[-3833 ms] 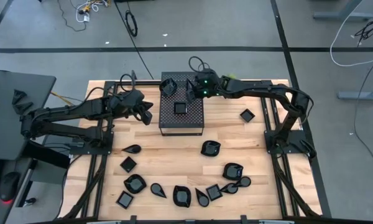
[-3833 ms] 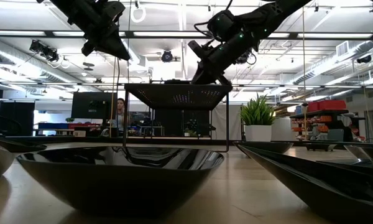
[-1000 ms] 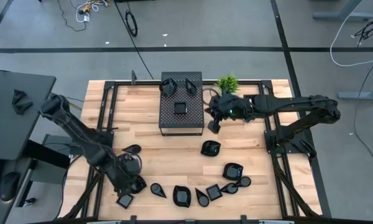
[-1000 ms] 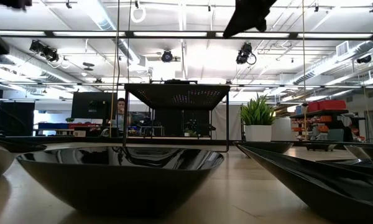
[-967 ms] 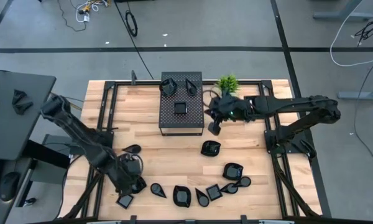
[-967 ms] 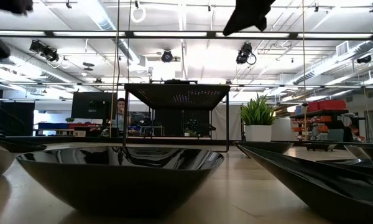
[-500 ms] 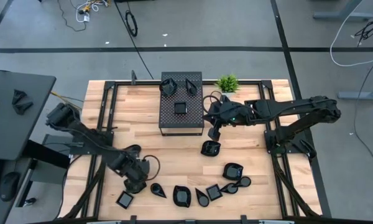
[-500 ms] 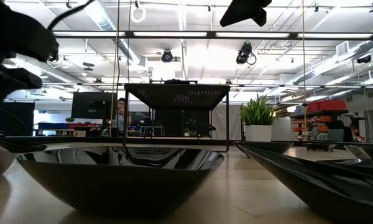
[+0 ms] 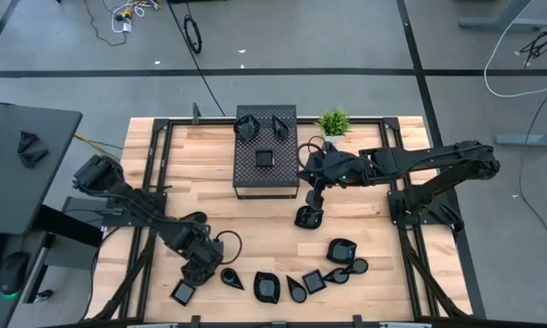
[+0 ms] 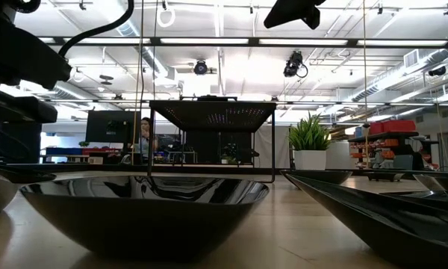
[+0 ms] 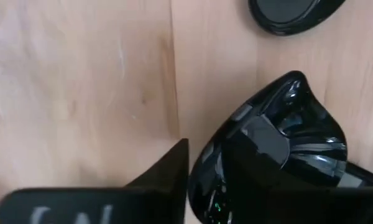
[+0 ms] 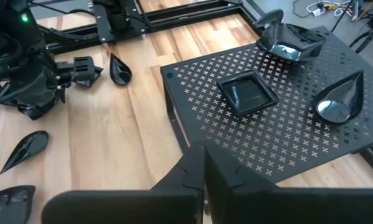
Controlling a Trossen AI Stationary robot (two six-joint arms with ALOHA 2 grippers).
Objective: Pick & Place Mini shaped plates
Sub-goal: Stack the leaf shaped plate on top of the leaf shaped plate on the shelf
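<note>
Several glossy black mini plates [image 9: 266, 287] lie in a curved row on the wooden table's near part. My left gripper [image 9: 198, 266] points down at the row's left end and is closing on a rounded-leaf plate [image 11: 298, 143]. My right gripper [image 9: 312, 191] hangs shut and empty beside the box's right side, above another plate [image 9: 307, 217]; its joined fingers [image 12: 203, 180] show in the right wrist view. Three more plates, among them a square one [image 12: 247, 92], rest on the black perforated box [image 9: 265, 178]. My left gripper has the leaf plate's side wall [image 11: 202, 171] between its fingers, one finger [image 11: 168, 171] outside the rim and the other [image 11: 261, 134] inside the hollow. The fingers come from above, pointing down. The plate's underside sits on the table.
A teardrop plate [image 11: 292, 12] lies close beyond the leaf plate, and a square plate [image 9: 182, 292] sits nearer the front edge. A small green plant [image 9: 333, 121] stands at the back beside the box. Black frame rails [image 9: 148, 196] run along both table sides.
My left gripper has sunk toward the leaf plate at the row's left end, moving well toward the near edge, with its wrist rolling. My right gripper has drifted slightly toward the near edge, over the plate beside the box.
</note>
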